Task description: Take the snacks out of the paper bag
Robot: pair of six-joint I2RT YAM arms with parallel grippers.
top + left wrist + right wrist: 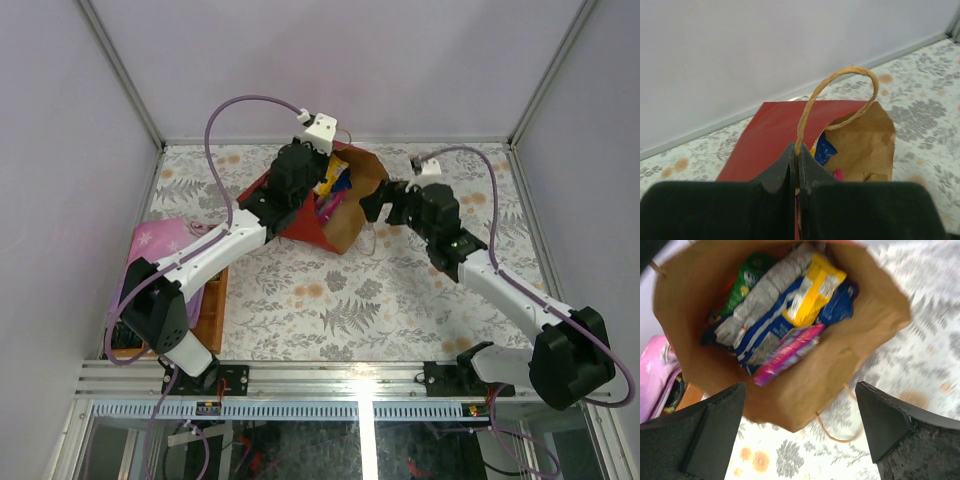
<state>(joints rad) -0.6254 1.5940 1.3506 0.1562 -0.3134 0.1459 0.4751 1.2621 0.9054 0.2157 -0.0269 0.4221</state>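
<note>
Cord handle (850, 70) pinched tight between left fingers (780, 172), propping the paper bag (765, 135) open. Snacks (790, 310) all inside, straight ahead of right fingers (715, 430), which gape wide and empty. Packets look light, glossy, crinkly and probably slippery: pinch a crimped edge. Magenta packet (787, 352) lies nearest. Bench (920, 330) has a floral cover; pale walls (350, 60) close in.

The paper bag (850, 360) is showing brown kraft inside and red outside, its cord handle (852, 69) looking tan. Within it, a green packet (747, 275), a yellow packet (812, 290), a blue bag (840, 302) patched silver-grey and a pink-purple packet (790, 352) are glinting. The tablecloth (400, 300) is displaying grey ferns and orange blossoms on white.
</note>
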